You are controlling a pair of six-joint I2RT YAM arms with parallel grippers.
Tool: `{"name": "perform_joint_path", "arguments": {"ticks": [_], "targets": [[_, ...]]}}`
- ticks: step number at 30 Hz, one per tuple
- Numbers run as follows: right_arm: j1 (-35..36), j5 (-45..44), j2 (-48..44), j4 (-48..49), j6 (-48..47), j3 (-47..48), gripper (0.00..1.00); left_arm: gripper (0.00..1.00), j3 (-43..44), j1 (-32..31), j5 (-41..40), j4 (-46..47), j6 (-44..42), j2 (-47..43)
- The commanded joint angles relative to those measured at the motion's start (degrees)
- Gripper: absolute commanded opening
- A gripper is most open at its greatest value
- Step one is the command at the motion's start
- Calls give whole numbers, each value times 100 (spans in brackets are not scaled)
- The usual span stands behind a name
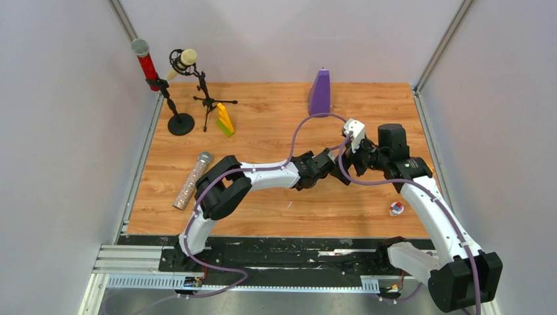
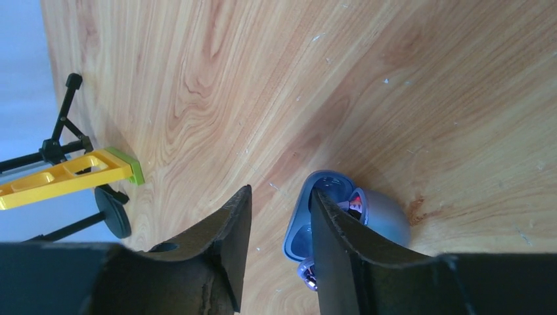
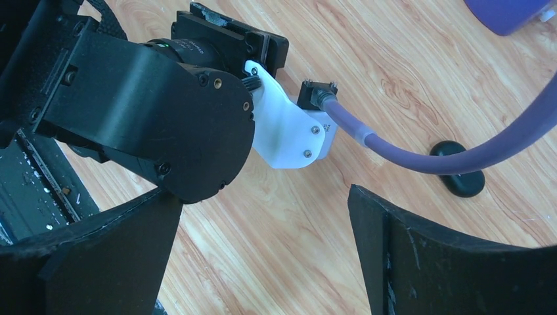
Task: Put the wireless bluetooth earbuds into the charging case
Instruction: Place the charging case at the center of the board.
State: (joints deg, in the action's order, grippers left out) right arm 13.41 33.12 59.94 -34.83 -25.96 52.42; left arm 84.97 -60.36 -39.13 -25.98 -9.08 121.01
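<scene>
Tabletop (image 2: 427,98) shows through the gap between the jaws of the left gripper (image 2: 281,195): they stand partly apart and hold nothing. The charging case (image 2: 328,190), blue-grey and open, lies behind the finger (image 2: 341,256) at the view's right and shows on both sides of it, partly in that gap. That finger covers much of the case, and whether it touches the case cannot be told. Behind the finger the case's rounded lid bulges out, and something red and white sits inside the case, too hidden to name. Low down beside the same finger a small glossy pale purple earbud (image 2: 307,272) peeps out, half cut off by the finger's edge. Whether it lies in the case or on the wood cannot be told. Far off to the other side of the jaws lie a yellow block (image 2: 62,176) and the legs of a black stand (image 2: 62,131), both cut by the frame.

The right gripper (image 3: 263,197) has its jaws spread wide and holds nothing. Ahead of its jaws the left arm's wrist (image 3: 144,105) fills much of the view, with a white camera mount (image 3: 289,131). A purple cable (image 3: 407,154) runs across beyond the finger at the view's right and partly covers a black oval case (image 3: 467,184) on the wood.
</scene>
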Motion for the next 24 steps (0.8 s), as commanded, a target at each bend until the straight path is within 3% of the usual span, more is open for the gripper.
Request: {"name": "perform_joint_path", "arguments": {"ticks": [1,7,24], "targets": [[-18,185,-74,305,39,88,100,50,160,-99,146,-55,231,-81],[-22,211,-112,306,55,106,100,63,114,-91,-139,108,121,-195],[-28,289,-123,293,69,87,99,70,192,65,-604,398,-42,-375]]}}
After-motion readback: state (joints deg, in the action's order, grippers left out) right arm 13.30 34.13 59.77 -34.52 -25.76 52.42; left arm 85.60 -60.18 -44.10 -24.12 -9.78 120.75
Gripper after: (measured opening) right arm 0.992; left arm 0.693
